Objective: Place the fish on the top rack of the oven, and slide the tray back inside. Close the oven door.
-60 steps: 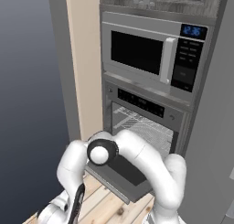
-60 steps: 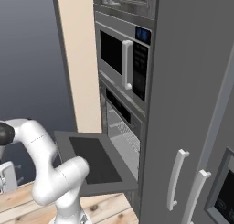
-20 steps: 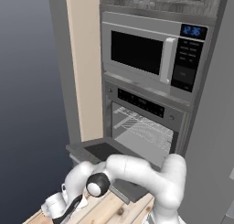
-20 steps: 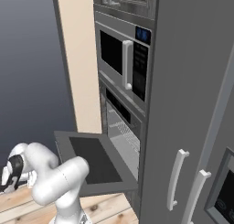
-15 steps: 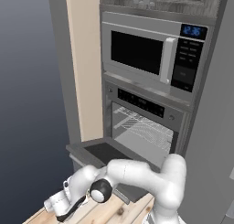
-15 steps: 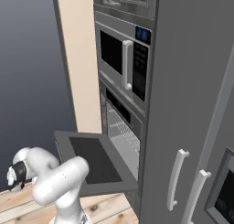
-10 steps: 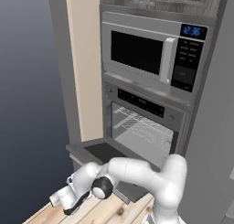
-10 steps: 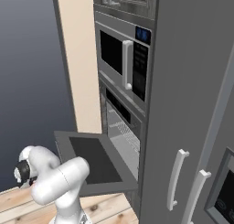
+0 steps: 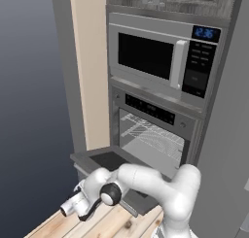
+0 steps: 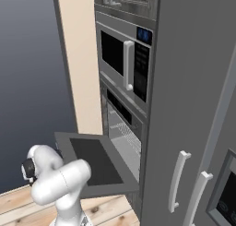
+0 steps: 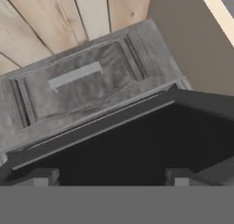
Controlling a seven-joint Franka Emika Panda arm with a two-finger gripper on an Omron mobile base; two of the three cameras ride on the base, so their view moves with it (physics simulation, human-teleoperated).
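Note:
The oven [image 9: 148,108] stands with its door [image 9: 104,159] folded down flat, and the dark window of the oven door [image 10: 94,160] faces up. Inside, the silver wire top rack [image 9: 153,137] sits pushed in; the same rack [image 10: 122,130] shows through the opening. The fish is out of view. My arm bends low at the door's front left corner, with the gripper [image 9: 65,211] pointing in toward the oven, at the underside of the open door. In the hand view the gripper [image 11: 112,177] is open with nothing between its fingertips [image 11: 41,176], which face a dark surface and a grey steel panel [image 11: 87,81].
A microwave [image 9: 146,55] with a blue clock sits above the oven. A beige wall panel [image 9: 90,62] flanks the oven on the left. Tall grey cabinet doors with handles [image 10: 177,179] stand to the right. Wood planks [image 9: 97,225] lie below the door.
The arm has swung down from above the door to low at its front left corner. In the last half second the hand barely shifted. The door stayed open.

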